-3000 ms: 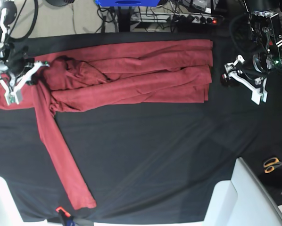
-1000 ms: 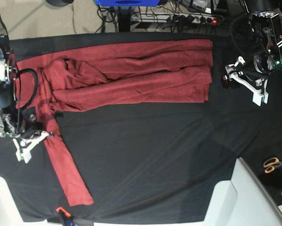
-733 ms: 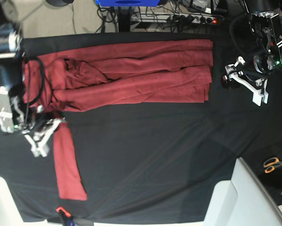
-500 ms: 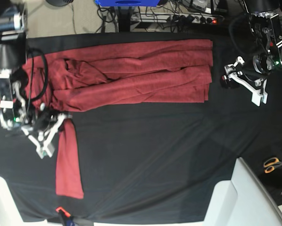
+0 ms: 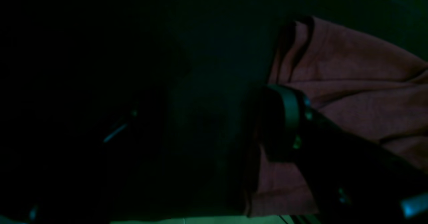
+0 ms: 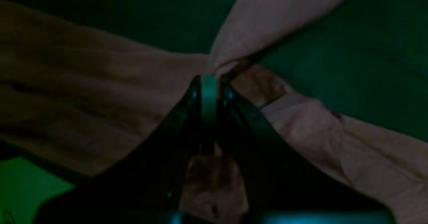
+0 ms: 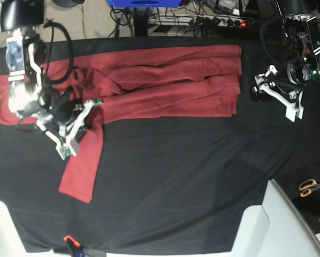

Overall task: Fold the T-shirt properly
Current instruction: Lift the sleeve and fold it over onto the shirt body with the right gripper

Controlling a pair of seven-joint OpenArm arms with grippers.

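- The right gripper was pinched shut on a bunched fold of the T-shirt, its two fingers pressed together with cloth gathered at their tips.
- In the base view that gripper sat low over the table cloth, at the point where the sleeve joined the body, the arm reaching in from the far left edge.
- The left gripper hung off the shirt's other end, just beside the folded hem but apart from it, jaws parted and holding nothing.
- The shirt lay across the far half of the table as a long band, already doubled lengthwise, with one sleeve trailing toward the near edge.
- It looked like soft, light knit, limp rather than stiff; it would likely sag and drag on the cloth instead of keeping a shape.
- A pinch on an edge or seam, such as the cuff or shoulder, seemed the best hold; grabbing mid-panel would probably only bunch it.
- The sleeve would likely wrinkle if pulled fast.
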